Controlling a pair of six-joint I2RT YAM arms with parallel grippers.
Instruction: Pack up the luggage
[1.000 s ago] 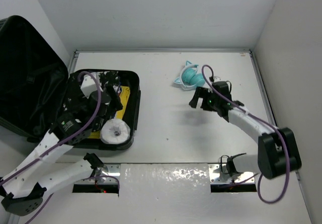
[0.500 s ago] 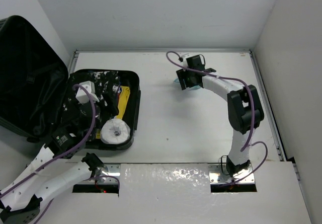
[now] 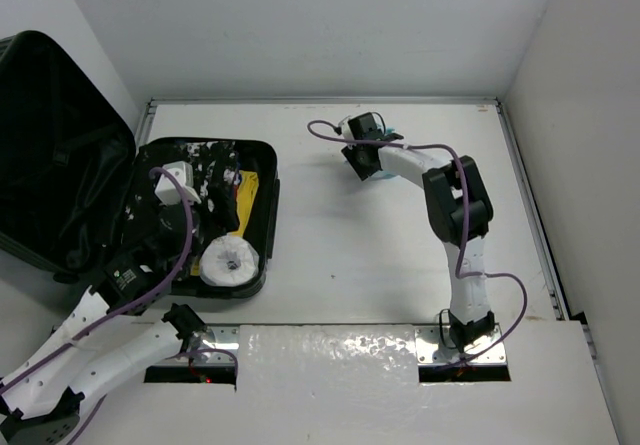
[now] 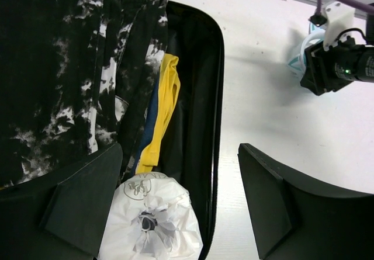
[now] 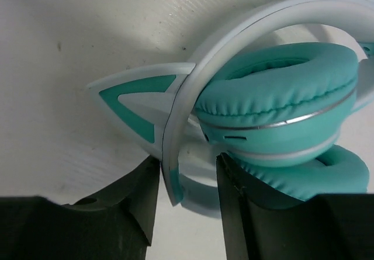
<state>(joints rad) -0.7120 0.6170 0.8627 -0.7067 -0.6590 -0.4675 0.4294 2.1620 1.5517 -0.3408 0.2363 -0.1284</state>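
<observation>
Luggage (image 3: 60, 155) lies open at 9 o'clock on the table (image 3: 350, 255), lid up vs. left wall, long axis 12–6. Inside: black-white garment (image 4: 76, 85), yellow item (image 4: 166, 96), white tied bag (image 4: 152, 219). L gripper (image 4: 181, 149) hangs above it, jaws wide, empty. R gripper (image 5: 187, 163), at 12–1, straddles band of teal cat-ear headphones (image 5: 274, 90), gap narrow, not visibly clamped. Luggage sits approx. 8 o'clock from R gripper. Bare table between. L gripper may obstruct drop.
</observation>
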